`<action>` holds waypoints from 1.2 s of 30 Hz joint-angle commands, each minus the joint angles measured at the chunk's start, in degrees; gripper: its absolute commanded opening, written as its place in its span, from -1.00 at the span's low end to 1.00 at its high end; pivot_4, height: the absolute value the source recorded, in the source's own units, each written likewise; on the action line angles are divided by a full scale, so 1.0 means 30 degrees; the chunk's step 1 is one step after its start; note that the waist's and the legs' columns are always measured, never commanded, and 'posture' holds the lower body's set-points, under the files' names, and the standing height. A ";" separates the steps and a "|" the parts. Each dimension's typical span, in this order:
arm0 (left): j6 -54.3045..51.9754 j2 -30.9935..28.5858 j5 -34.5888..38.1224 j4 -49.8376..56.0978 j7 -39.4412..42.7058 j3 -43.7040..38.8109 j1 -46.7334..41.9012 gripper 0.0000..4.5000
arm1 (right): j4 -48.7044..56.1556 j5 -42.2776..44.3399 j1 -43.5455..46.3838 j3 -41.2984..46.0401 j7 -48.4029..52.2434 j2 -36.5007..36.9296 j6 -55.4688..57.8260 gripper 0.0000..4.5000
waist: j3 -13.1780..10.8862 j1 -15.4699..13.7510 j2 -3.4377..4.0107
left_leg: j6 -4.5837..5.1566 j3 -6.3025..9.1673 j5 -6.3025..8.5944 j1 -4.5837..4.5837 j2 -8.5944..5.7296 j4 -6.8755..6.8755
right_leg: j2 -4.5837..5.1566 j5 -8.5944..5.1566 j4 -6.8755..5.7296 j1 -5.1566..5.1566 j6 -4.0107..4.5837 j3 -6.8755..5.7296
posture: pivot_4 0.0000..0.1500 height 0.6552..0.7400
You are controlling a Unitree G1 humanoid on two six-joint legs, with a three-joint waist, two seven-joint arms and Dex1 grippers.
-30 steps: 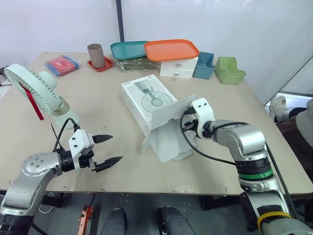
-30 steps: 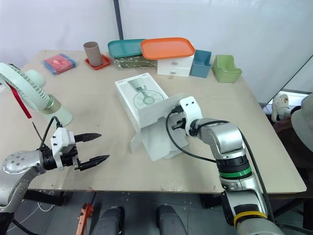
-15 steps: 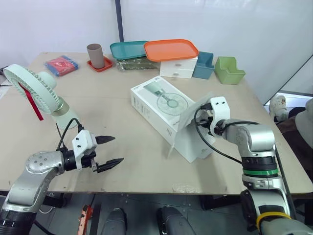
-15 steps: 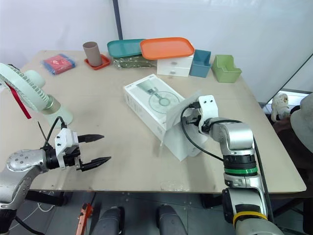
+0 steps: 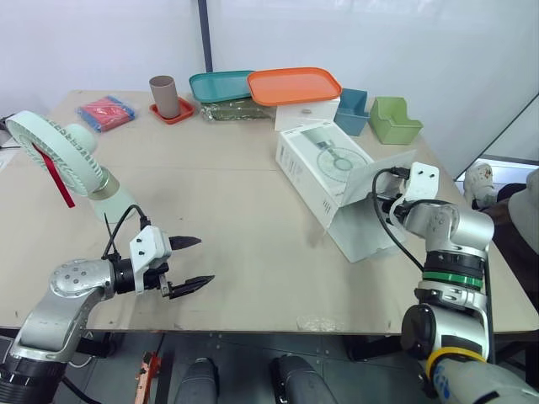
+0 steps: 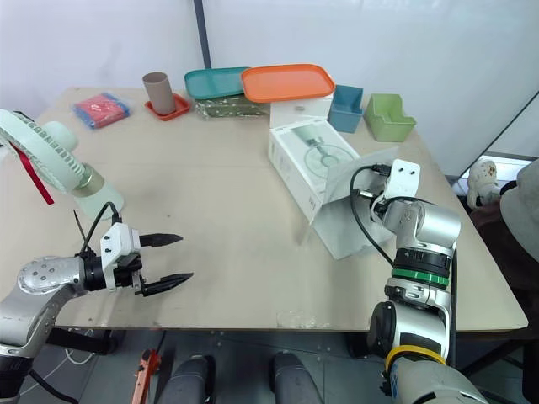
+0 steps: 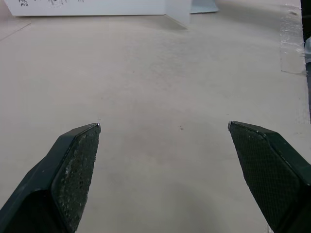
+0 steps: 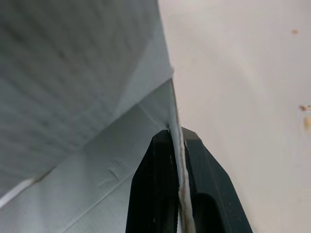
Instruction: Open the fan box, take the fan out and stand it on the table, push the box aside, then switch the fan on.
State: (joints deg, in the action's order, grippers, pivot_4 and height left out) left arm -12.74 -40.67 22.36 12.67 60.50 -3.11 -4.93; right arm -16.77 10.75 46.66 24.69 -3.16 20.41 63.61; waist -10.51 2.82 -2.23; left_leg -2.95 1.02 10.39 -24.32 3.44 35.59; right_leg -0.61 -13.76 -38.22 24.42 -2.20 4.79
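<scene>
right gripper pinched open flap of white cardboard fan box; left gripper spread. judgement: best dragged low and slowly, lest flap tear.

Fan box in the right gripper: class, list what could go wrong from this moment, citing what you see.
1. The right gripper pinches only the thin flap of the box; the card could tear or slip out.
2. The box's far end lies right by the white drawers and the blue bin; pushing it further that way might knock them.
</scene>
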 commanded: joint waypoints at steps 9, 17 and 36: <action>0.0347 -0.0014 -0.0123 0.0336 -0.0103 0.0094 -0.0354 1.00 | -0.3365 0.0086 0.2534 0.0304 -0.1029 -0.0265 -0.4591 -0.95 | -0.0021 0.0090 0.0049 | 0.0004 -0.0036 -0.0003 0.0012 0.0000 0.0001 | -0.0001 0.0016 0.0001 0.0003 -0.0010 0.0034 | 1.00 1.00; 0.0476 0.0195 -0.0326 0.0534 -0.0328 0.0358 -0.0224 1.00 | -0.2917 0.0050 0.2259 -0.0097 -0.1263 0.0073 -0.5538 0.15 | -0.0023 0.0097 0.0060 | 0.0014 -0.0062 0.0004 0.0007 -0.0001 -0.0035 | 0.0000 0.0004 0.0005 0.0023 -0.0002 0.0061 | 1.00 1.00; 0.0456 0.0384 0.0367 0.0535 -0.0768 -0.0690 -0.0330 1.00 | 1.4204 0.6450 -0.6951 -0.3249 1.3324 0.7609 -0.3188 0.96 | -0.0003 0.0190 0.0122 | 0.0055 -0.0162 0.0028 0.0072 -0.0001 -0.0032 | -0.0036 -0.0011 0.0009 0.0007 -0.0059 0.0234 | 1.00 1.00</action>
State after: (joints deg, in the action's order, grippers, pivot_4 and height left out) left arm -11.62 -39.14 22.08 12.01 58.65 -3.11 -6.91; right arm 19.94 25.86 26.53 14.40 29.42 42.11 58.65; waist -10.52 3.39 -1.86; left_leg -2.77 0.52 10.48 -24.10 3.44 35.49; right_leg -0.72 -13.79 -38.19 24.44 -2.38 5.52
